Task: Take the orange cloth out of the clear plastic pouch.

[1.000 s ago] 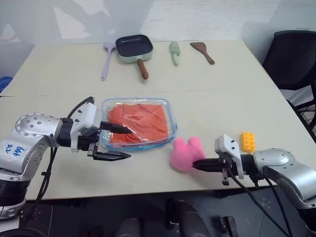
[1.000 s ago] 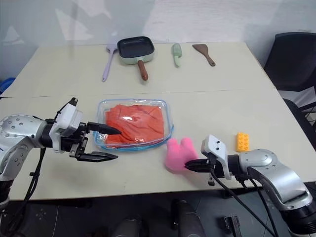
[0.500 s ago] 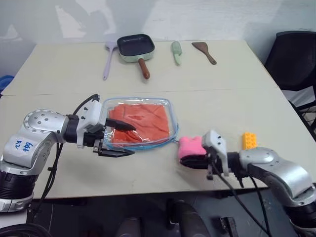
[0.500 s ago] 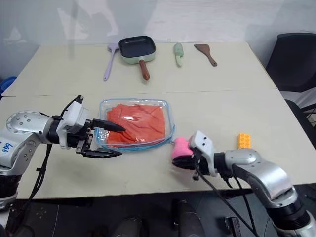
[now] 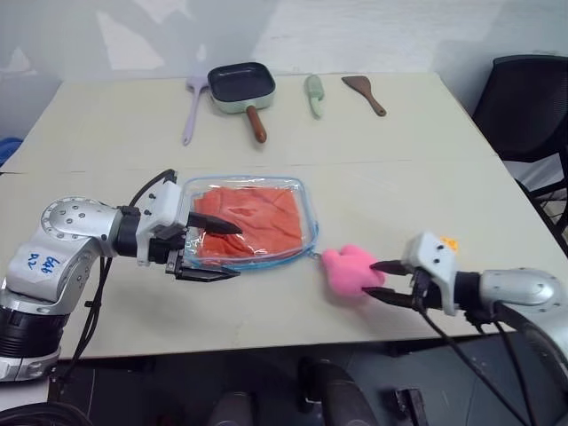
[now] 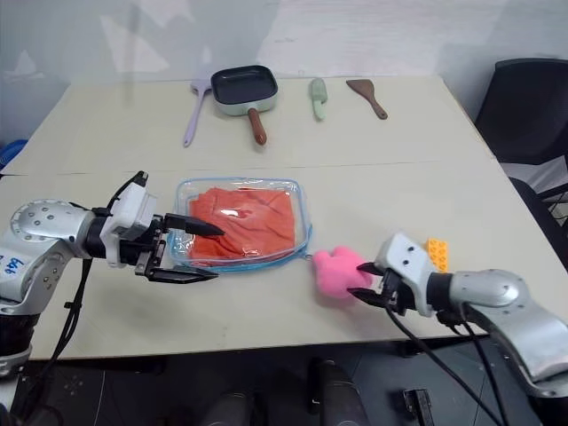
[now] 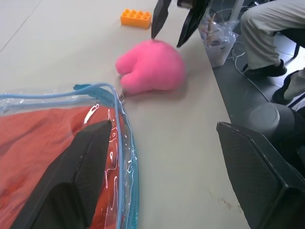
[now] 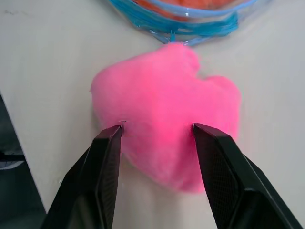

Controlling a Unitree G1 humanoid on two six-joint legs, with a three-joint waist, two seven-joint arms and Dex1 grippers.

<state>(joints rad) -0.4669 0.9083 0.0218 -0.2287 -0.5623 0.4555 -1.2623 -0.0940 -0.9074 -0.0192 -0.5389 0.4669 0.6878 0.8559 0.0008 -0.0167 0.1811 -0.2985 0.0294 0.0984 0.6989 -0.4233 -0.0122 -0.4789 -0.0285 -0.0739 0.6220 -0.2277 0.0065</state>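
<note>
Nearest, right gripper (image 6: 365, 281): two black fingers, jaws apart, their tips at either side of the fluffy pink plush toy (image 6: 338, 272) without clamping it; toy lies on the cream worktop (image 6: 399, 186) just beside the pouch's corner

Left gripper (image 6: 185, 250): jaws spread wide, upper finger lying over the pouch's near-left end, lower finger beside its front edge; nothing clamped

Small orange toy brick (image 6: 436, 254): on the worktop just behind the right gripper's housing

Flat clear plastic pouch with light blue edging (image 5: 308, 213): lying flat at mid-worktop

Bright orange-red cloth (image 6: 248, 222): inside the pouch, folded, filling most of it

Far edge, in a row from left to right: lilac plastic spatula (image 5: 191, 108); dark square frying pan with pale green rim and brown handle (image 5: 241, 87); pale green utensil (image 5: 315, 93); brown wooden spatula (image 5: 364, 93)

Black office chair (image 5: 524, 111): beyond the worktop's right side
</note>
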